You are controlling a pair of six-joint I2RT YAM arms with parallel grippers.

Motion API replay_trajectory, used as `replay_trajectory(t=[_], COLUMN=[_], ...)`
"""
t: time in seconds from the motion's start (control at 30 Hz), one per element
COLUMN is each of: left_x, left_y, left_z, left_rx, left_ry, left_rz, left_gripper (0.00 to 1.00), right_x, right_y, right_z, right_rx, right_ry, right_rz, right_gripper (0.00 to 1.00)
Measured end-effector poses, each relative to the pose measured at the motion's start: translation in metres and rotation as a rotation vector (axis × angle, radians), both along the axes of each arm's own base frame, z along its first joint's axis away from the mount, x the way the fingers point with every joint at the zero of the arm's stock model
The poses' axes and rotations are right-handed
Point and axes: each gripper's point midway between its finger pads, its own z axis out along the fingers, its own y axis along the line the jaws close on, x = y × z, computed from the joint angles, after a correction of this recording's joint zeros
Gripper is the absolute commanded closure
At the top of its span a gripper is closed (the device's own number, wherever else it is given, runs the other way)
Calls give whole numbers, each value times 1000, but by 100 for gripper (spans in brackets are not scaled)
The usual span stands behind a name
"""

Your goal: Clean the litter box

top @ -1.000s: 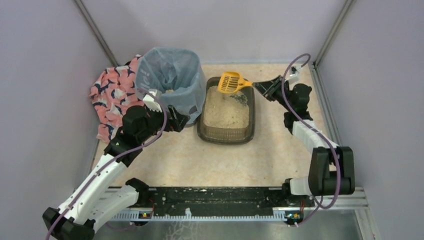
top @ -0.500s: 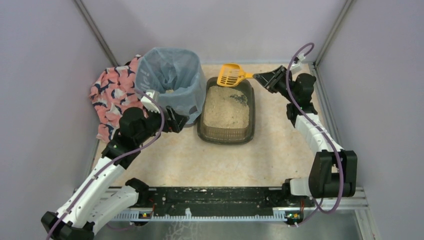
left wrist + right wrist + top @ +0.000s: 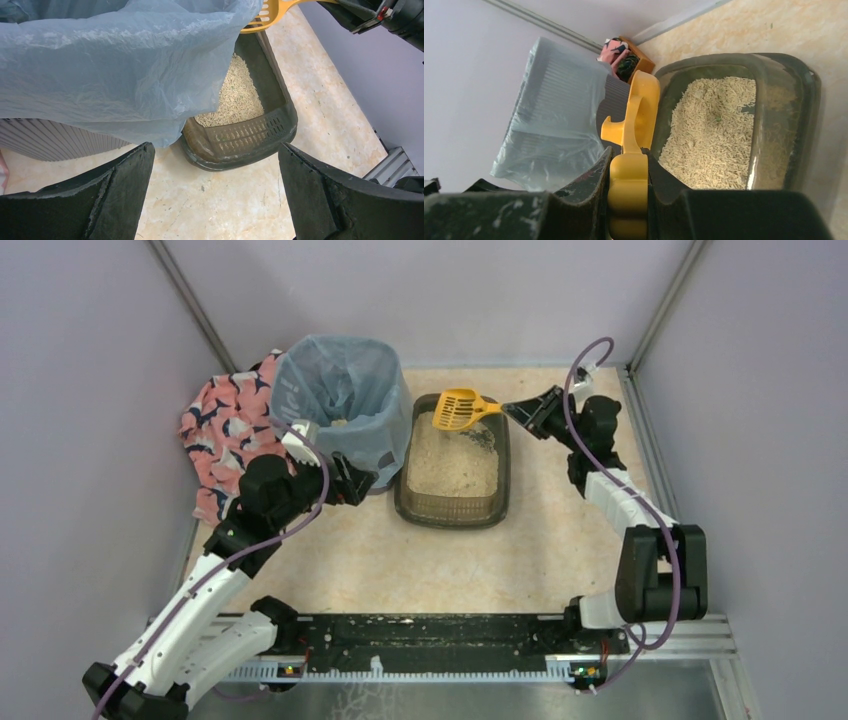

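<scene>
The litter box (image 3: 450, 508) lies at the far middle of the desk (image 3: 400, 560), just right of the blue-bagged bin (image 3: 378, 445). The right tool (image 3: 512, 408) pinches the handle of a yellow scoop (image 3: 455, 410), whose head is over the box's far end. The left tool (image 3: 353, 480), jaws spread, hovers at the bin's near side.

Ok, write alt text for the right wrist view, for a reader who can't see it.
The right gripper is shut on the handle of a yellow scoop, whose head reaches toward the rim of the litter box, part-filled with beige litter. A bin lined with a light blue bag stands on the scoop's other side.
</scene>
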Motion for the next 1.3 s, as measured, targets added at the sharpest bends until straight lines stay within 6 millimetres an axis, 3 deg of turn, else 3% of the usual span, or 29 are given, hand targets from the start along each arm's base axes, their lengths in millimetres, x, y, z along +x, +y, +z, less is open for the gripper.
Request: replay_trajectory(t=[0.07, 0.17, 0.23, 0.5, 0.67, 0.83, 0.97, 1.17, 1.3], left_x=[0, 0, 0, 0, 0, -2, -4, -4, -4], left_y=[1, 0, 0, 0, 0, 1, 3, 4, 6], left_z=[0, 0, -1, -6, -6, -5, -2, 0, 1], left_rx=[1, 1, 0, 2, 2, 0, -7, -9, -8], left_ry=[0, 1, 1, 12, 13, 9, -4, -11, -13], left_rz=[4, 3, 3, 4, 4, 5, 5, 9, 20], left_gripper=[1, 1, 1, 1, 1, 1, 1, 1, 1], right_x=[-2, -2, -2, -22, -38, -41, -33, -26, -43], right_y=[2, 9, 16, 62, 93, 134, 167, 212, 238], right_z=[-3, 9, 26, 131, 160, 168, 156, 125, 114], right_rx=[11, 16, 24, 42, 38, -2, -104, -406, -650], right_ry=[18, -1, -33, -267, -346, -373, -380, -460, -583], right_rz=[8, 28, 46, 159, 229, 320, 372, 380, 341], right_gripper=[100, 100, 100, 100, 100, 100, 100, 100, 100])
